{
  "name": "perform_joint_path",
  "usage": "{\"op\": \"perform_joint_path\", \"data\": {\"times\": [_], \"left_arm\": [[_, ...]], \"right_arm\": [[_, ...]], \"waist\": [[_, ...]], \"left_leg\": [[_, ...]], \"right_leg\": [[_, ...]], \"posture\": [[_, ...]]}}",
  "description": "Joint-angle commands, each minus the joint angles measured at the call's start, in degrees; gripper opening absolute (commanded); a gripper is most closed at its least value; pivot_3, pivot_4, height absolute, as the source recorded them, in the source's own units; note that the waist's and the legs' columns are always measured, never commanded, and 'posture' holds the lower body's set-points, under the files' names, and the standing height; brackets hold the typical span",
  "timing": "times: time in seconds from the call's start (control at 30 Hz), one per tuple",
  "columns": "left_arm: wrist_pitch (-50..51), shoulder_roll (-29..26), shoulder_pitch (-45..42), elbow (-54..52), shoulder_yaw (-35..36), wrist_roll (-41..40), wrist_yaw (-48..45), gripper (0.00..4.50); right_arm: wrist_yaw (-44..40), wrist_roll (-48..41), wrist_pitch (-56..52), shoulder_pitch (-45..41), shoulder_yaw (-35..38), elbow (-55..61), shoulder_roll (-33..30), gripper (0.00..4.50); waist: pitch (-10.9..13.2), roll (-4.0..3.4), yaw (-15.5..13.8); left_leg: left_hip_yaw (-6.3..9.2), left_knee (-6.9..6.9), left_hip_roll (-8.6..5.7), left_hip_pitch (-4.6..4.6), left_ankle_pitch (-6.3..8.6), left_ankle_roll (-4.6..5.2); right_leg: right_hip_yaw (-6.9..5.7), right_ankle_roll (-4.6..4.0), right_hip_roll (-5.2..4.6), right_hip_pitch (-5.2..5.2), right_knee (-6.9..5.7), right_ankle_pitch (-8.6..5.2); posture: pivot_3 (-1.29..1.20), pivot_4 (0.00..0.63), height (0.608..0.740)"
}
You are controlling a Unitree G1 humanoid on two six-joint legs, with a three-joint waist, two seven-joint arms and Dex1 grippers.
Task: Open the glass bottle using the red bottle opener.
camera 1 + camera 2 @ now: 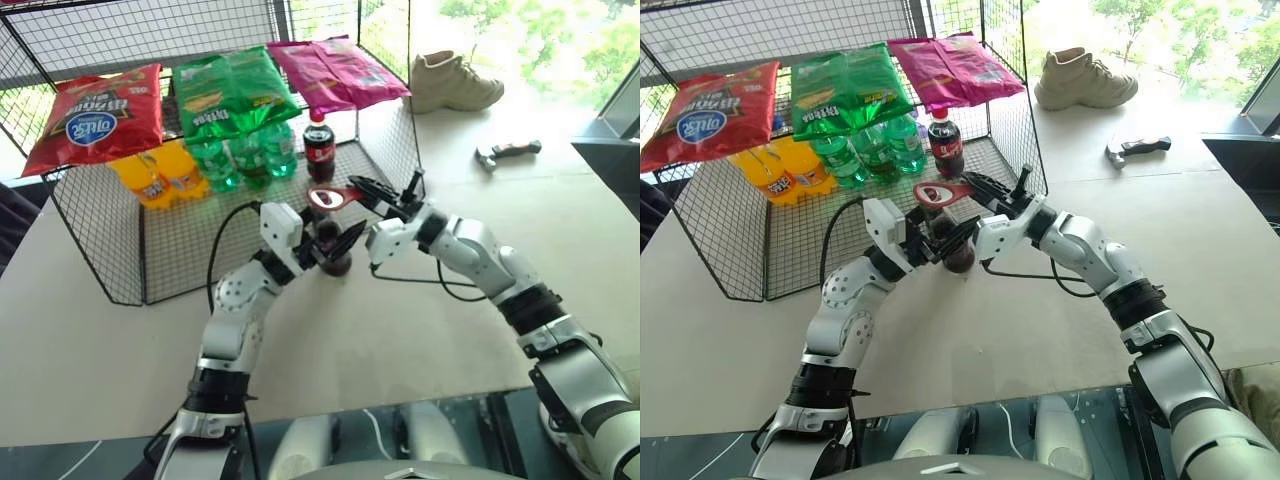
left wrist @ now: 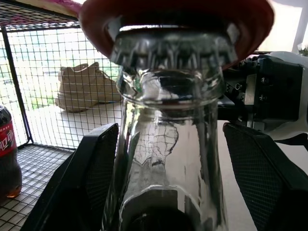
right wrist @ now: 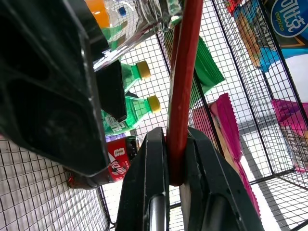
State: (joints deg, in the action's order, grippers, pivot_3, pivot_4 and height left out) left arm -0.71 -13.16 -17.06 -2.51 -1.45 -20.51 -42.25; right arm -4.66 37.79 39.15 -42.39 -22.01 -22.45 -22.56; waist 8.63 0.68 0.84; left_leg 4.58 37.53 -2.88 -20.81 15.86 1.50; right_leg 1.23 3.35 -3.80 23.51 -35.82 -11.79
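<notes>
Under left wrist camera, crimped cap [image 2: 172, 48] inside red bottle opener [image 2: 175, 19] ring

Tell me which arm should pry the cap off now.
The right. Its gripper is shut on the red bottle opener, whose ring sits over the glass bottle cap. The left gripper flanks the bottle's neck, steadying.

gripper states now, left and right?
Left gripper: open around the glass bottle, gaps visible on both sides of the neck.
Right gripper: shut on the red bottle opener, whose ring sits over the cap.
</notes>
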Motion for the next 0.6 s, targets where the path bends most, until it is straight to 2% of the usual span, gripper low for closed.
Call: {"op": "perform_joint_path", "data": {"times": [0.03, 0.07, 0.43, 0.6], "left_arm": [[-0.94, 0.34, -0.31, -1.75, -0.51, -1.03, -0.85, 2.32], [-0.99, 0.38, -0.29, -1.75, -0.5, -0.98, -0.87, 2.2], [-2.02, -0.31, 0.55, -0.54, -1.59, 1.21, -1.32, 2.2], [-2.74, 0.12, -0.12, 0.37, -1.57, 1.36, -1.08, 2.2]], "right_arm": [[-0.83, 1.11, -0.14, 0.09, -1.11, -0.88, -0.67, 0.0], [-0.77, 1.1, -0.14, 0.09, -1.12, -0.95, -0.67, 0.0], [-1.04, 0.48, -0.03, -0.05, -1.42, -1.2, -0.06, 0.0], [-5.62, -4.62, 0.99, 1.88, -2.5, -1.56, 1.3, 0.0]], "waist": [[0.0, 0.0, 0.01], [0.0, 0.0, 0.02], [0.0, 0.0, 0.07], [0.0, 0.0, 0.08]], "left_leg": [[0.0, -0.01, 0.0, 0.0, 0.0, 0.0], [-0.02, -0.05, 0.0, 0.02, 0.0, 0.0], [-0.06, -0.11, 0.02, 0.03, 0.0, -0.01], [-0.06, -0.11, 0.02, 0.04, 0.0, 0.0]], "right_leg": [[0.0, 0.0, 0.0, 0.0, 0.0, 0.0], [0.01, 0.0, 0.0, 0.01, 0.01, 0.0], [0.05, 0.0, 0.01, 0.05, 0.03, 0.0], [0.05, 0.0, 0.01, 0.04, 0.03, 0.0]], "posture": [[0.0, 0.15, 0.74], [0.0, 0.15, 0.74], [0.0, 0.15, 0.74], [0.0, 0.15, 0.74]]}}
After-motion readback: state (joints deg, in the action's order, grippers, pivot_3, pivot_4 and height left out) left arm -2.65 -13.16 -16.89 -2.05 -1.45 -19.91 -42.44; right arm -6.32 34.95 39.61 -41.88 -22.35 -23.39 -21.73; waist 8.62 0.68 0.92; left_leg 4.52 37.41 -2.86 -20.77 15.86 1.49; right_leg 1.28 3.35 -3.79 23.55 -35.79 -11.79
